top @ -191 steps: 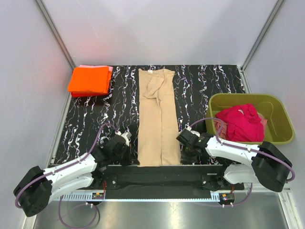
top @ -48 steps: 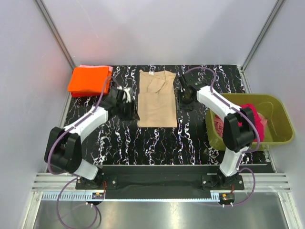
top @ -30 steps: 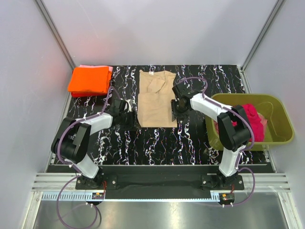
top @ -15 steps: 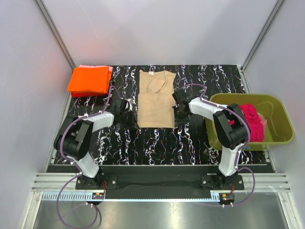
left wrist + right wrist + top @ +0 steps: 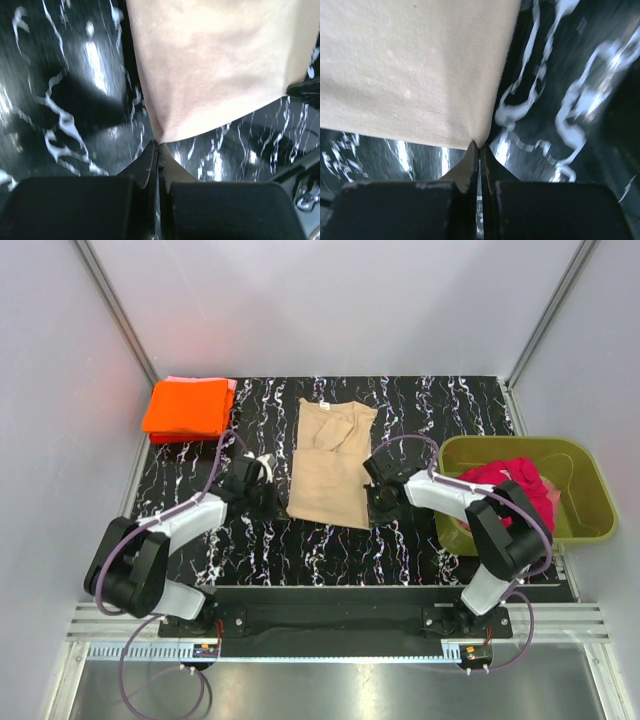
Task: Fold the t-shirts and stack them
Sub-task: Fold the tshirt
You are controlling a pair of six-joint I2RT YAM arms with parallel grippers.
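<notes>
A tan-beige t-shirt (image 5: 328,465) lies folded into a long panel mid-table, slightly skewed. My left gripper (image 5: 280,508) is shut on its near left corner. In the left wrist view the closed tips (image 5: 158,146) pinch the cloth's corner (image 5: 215,60). My right gripper (image 5: 370,518) is shut on the near right corner, and the right wrist view shows its tips (image 5: 479,146) pinching the shirt (image 5: 410,65). A folded orange t-shirt (image 5: 188,407) lies at the far left on a pale pink one (image 5: 232,385). A magenta-red t-shirt (image 5: 510,495) sits crumpled in the tub.
The olive-green plastic tub (image 5: 590,480) stands at the right edge of the black marbled table (image 5: 440,410). Grey walls close in the back and both sides. The arms' base rail (image 5: 330,620) runs along the near edge.
Both grippers have shut on the tan shirt's near corners. The shirt has slid a little toward the near edge and turned slightly askew.
</notes>
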